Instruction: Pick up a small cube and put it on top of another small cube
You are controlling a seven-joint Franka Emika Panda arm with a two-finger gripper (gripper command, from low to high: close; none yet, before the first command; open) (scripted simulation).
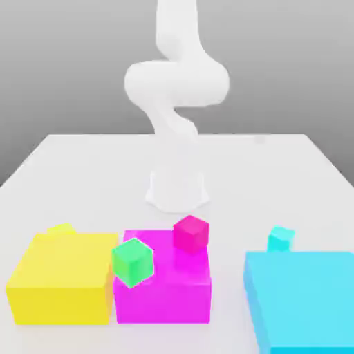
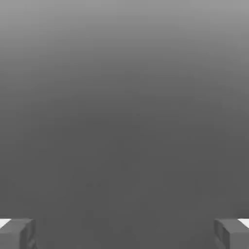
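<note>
cyan block (image 1: 304,297): nearest of all, at the exterior view's right of the magenta block, well apart from it, its near part cut by the picture's edge.
magenta block (image 1: 162,294): the landmark, big, in the middle of the near row on the table (image 1: 90,173).
yellow block (image 1: 62,285): big, just beside the magenta block on the exterior view's left.
green cube (image 1: 132,261): small, tilted, at the magenta block's top corner on the yellow side; whether it rests there or floats I cannot tell.
pink cube (image 1: 191,232): small, tilted, at the far edge of the magenta block's top.
small cube (image 1: 280,238): cyan, behind the cyan block's far edge, well to the exterior view's right of the magenta block, untouched.
yellow cube (image 1: 61,229): small, peeping from behind the yellow block.
arm (image 1: 176,97): white, folded up on its base beyond the magenta block, far from every cube.
fingers (image 2: 17,232): spread wide, nothing between them, with blank grey beyond in the hand view.
step: the very start, by my judgement; nothing is picked up and no approach is made.
next move: it calls for bringing the hand forward and down over the small cube, lining the spread fingers with its flat sides before closing; the tall cyan block close by leaves little room.
</note>
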